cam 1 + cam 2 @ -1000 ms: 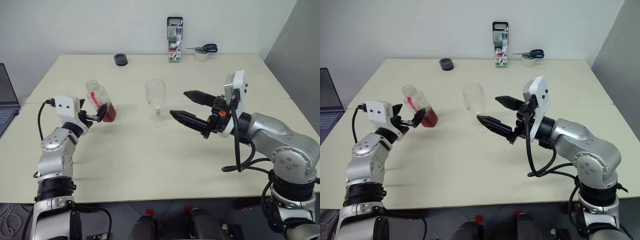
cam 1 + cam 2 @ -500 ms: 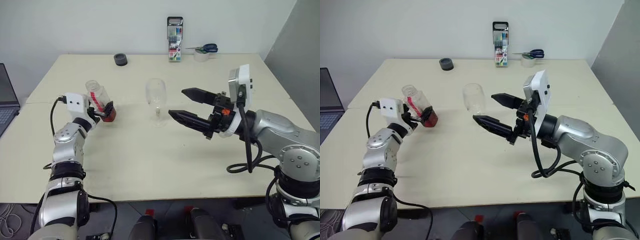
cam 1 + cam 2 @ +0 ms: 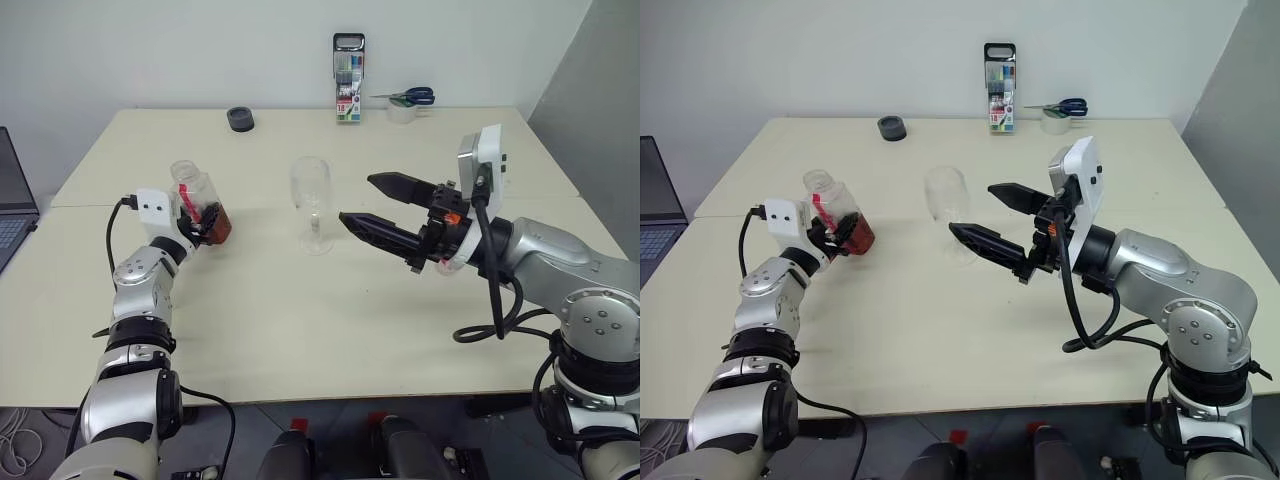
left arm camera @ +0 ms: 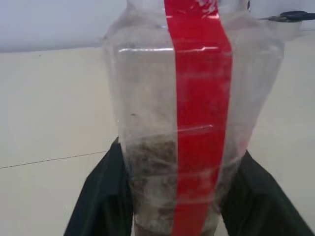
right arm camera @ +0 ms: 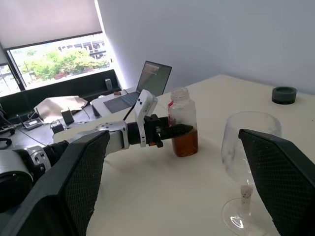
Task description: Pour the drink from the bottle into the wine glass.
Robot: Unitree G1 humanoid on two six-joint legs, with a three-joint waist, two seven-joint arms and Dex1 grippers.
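Small clear plastic bottle (image 3: pixel 196 196) with a red label strip, cap off, neck open, stands on the cream counter (image 3: pixel 300 320) at its left side. Amber-brown drink (image 3: pixel 219 226) fills only the lower part, so it's probably light; thin plastic will likely flex if squeezed hard. Left hand (image 3: pixel 203 224) pinches the bottle low on its body, one black finger each side. A low grip looks fine for tipping, but an open neck means any tilt spills.

Clear stemmed wine glass (image 3: pixel 312 203) stands upright mid-counter, well apart from the bottle. Fragile, top-heavy on a thin stem, easy to knock.

Right hand (image 3: pixel 378 208) hovers just beside the glass, fingers spread wide, holding nothing.

Far edge: black round cap-like thing (image 3: pixel 240 119), upright marker pack with black handle (image 3: pixel 349 78), tape roll (image 3: pixel 403 112) with blue-handled scissors (image 3: pixel 412 96) on it. Laptop (image 3: pixel 14 205) off the left edge. Nothing lies between bottle and glass.
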